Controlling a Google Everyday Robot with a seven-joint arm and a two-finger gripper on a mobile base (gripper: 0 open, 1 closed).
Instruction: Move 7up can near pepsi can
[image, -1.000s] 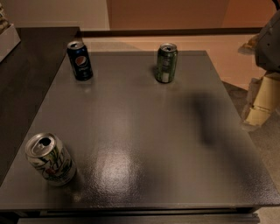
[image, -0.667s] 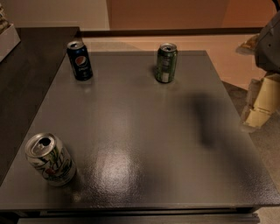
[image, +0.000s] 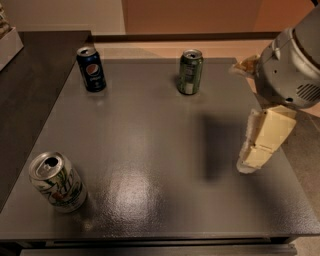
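In the single camera view, the gripper (image: 260, 145) is seen hanging at the right edge of the dark table (image: 160, 150), pointed downward beneath the grey arm housing (image: 292, 70). Nothing is held in it. It is spread wide open. A soft shadow is cast on the surface just to its left, so it is judged to be raised above the tabletop, not resting on it. This is probably the early part of a reach. The 7up can (image: 56, 182) is found upright at the near left corner, well apart from the gripper, across almost the whole width of the table and a little nearer the front edge. The pepsi can (image: 91, 69) is placed upright at the far left corner, also well away from the gripper. A dark green can (image: 190, 72) is set at the far edge, nearer the gripper than either task can. The 7up can is judged not yet reached, and the whole move is left to be done.
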